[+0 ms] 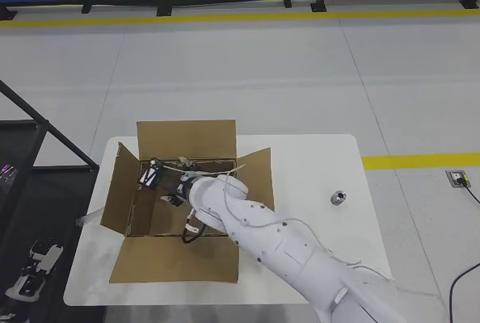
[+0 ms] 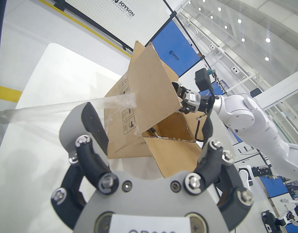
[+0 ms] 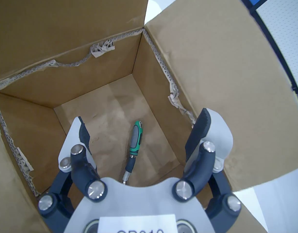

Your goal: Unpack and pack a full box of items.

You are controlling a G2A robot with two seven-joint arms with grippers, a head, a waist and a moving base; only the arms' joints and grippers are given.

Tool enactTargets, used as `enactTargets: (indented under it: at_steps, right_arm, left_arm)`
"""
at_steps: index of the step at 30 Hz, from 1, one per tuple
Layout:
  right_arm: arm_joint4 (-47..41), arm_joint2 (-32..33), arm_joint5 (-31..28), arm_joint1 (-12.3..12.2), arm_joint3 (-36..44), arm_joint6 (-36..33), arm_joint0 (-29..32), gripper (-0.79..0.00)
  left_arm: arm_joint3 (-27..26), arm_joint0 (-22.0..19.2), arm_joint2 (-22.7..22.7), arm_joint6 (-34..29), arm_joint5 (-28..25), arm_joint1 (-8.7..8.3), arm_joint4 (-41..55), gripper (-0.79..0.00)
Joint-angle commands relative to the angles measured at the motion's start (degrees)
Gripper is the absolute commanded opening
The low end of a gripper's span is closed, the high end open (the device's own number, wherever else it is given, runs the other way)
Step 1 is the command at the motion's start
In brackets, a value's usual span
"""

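Two grippers, both empty. The right gripper (image 3: 143, 118) hangs above the open cardboard box (image 3: 212, 73), fingers spread wide with nothing between them. A screwdriver (image 3: 136, 138) with a green-grey handle lies flat on the box floor directly below it, in line with the gap, untouched. The left gripper (image 2: 147, 120) is outside the box, facing a flap corner, fingers also apart. A clear tape strip (image 2: 66, 106) runs off the box past one of its fingers. A small metal cylinder (image 1: 338, 197) stands on the white table (image 1: 321, 258), well apart from both grippers.
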State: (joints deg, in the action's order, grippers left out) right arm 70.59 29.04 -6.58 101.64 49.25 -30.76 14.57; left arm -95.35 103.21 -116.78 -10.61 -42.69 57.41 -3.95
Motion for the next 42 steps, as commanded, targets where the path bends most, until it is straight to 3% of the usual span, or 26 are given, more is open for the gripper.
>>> enactTargets:
  at_steps: [1,5,11,20,24,28,34,38,42]
  right_arm:
    - [3.92,2.01,2.82,-2.01,8.34,-3.93,3.20,0.000]
    - [11.52,7.45,6.07,-5.87,22.64,-11.06,10.81,0.000]
    - [17.58,18.39,5.21,-10.00,36.77,-19.17,20.75,0.000]
    - [27.60,33.57,9.32,-13.80,60.96,-25.58,40.10,0.000]
    - [29.25,41.55,13.70,-14.47,66.07,-31.88,45.56,0.000]
    - [20.91,52.00,12.99,-14.87,62.55,-38.69,44.22,0.000]
    - [5.18,67.20,3.77,-16.46,42.91,-39.88,37.46,0.000]
    - [-1.46,71.32,-3.42,-17.55,29.21,-37.30,32.11,0.000]
    - [0.63,71.90,-4.28,-18.59,17.07,-35.34,26.16,0.000]
  left_arm:
    - [0.00,0.00,0.00,0.00,0.00,0.00,0.00,0.000]
    - [0.00,0.00,0.00,0.00,0.00,0.00,0.00,0.000]
    - [0.00,0.00,0.00,0.00,0.00,0.00,0.00,0.000]
    - [0.00,0.00,0.00,0.00,0.00,0.00,0.00,0.000]
    - [0.00,0.00,0.00,0.00,0.00,0.00,0.00,0.000]
    - [0.00,0.00,0.00,0.00,0.00,0.00,0.00,0.000]
    - [0.00,0.00,0.00,0.00,0.00,0.00,0.00,0.000]
    - [0.00,0.00,0.00,0.00,0.00,0.00,0.00,0.000]
    - [0.00,0.00,0.00,0.00,0.00,0.00,0.00,0.000]
